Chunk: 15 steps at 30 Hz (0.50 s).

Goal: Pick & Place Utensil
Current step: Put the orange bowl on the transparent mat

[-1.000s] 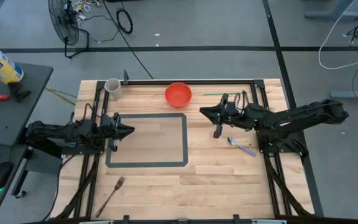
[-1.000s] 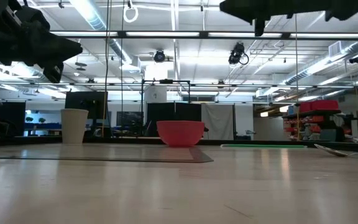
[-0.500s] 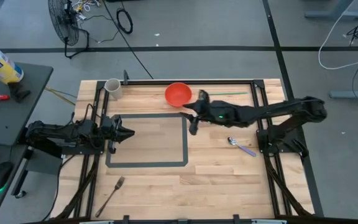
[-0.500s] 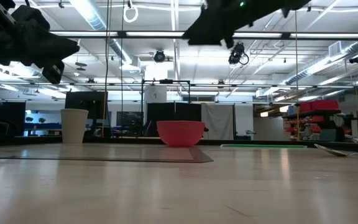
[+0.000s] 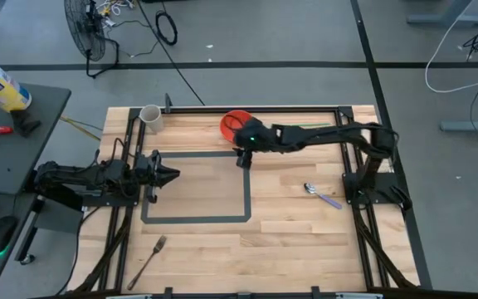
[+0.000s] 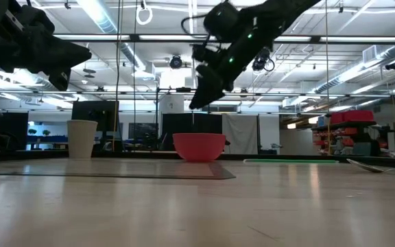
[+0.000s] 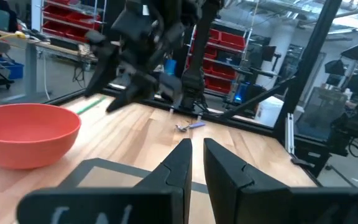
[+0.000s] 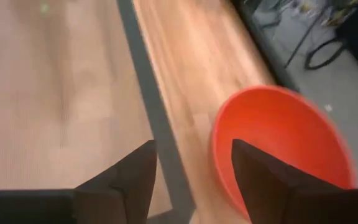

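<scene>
A spoon (image 5: 320,193) with a purple handle lies flat on the table's right part; it also shows in the left wrist view (image 7: 188,126). A fork (image 5: 148,259) lies near the front left edge. My right gripper (image 5: 241,159) hangs open above the table beside the red bowl (image 5: 229,124), over the right edge of the taped rectangle (image 5: 249,187); its fingers (image 8: 138,168) hold nothing. My left gripper (image 5: 173,174) waits shut over the rectangle's left side, holding nothing.
A white cup (image 5: 150,115) stands at the far left corner. A thin green stick (image 5: 305,125) lies along the far edge to the right of the bowl. My right arm (image 5: 322,137) stretches across the far right part of the table.
My right gripper has swung from above the spoon's area toward the table's left and far edge, up to the red bowl, and has come lower. The spoon, the fork and the bowl have stayed in place.
</scene>
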Each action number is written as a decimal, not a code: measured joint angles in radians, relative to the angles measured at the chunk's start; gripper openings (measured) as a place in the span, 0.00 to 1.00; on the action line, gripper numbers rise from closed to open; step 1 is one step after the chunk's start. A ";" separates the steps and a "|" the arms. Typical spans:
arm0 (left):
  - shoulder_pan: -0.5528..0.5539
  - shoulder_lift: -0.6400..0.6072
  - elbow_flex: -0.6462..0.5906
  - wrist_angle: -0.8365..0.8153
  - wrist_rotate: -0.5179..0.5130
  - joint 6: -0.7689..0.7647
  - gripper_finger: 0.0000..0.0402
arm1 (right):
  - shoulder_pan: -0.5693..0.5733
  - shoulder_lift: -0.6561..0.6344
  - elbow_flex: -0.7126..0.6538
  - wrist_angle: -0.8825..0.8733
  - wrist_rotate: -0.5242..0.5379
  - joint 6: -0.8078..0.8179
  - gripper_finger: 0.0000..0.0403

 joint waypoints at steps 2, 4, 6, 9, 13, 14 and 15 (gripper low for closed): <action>0.000 0.000 0.000 0.000 -0.002 0.000 0.11 | -0.019 0.043 0.034 -0.020 -0.022 -0.008 0.51; 0.000 0.000 0.000 0.000 -0.002 0.000 0.11 | -0.036 0.074 0.055 -0.023 -0.033 -0.007 0.50; 0.000 0.000 0.000 -0.001 -0.002 -0.001 0.11 | -0.051 0.099 0.062 -0.023 -0.035 -0.005 0.49; 0.000 0.000 0.000 -0.001 -0.001 -0.013 0.11 | -0.067 0.132 0.062 -0.026 -0.037 -0.007 0.47; 0.000 0.000 0.000 -0.001 0.004 -0.017 0.11 | -0.077 0.162 0.062 -0.018 -0.029 -0.007 0.45; 0.000 0.000 0.000 -0.002 0.005 -0.018 0.11 | -0.079 0.165 0.062 -0.022 -0.029 -0.008 0.44; 0.000 0.000 0.000 -0.002 0.005 -0.018 0.11 | -0.079 0.166 0.062 -0.023 -0.028 -0.008 0.44</action>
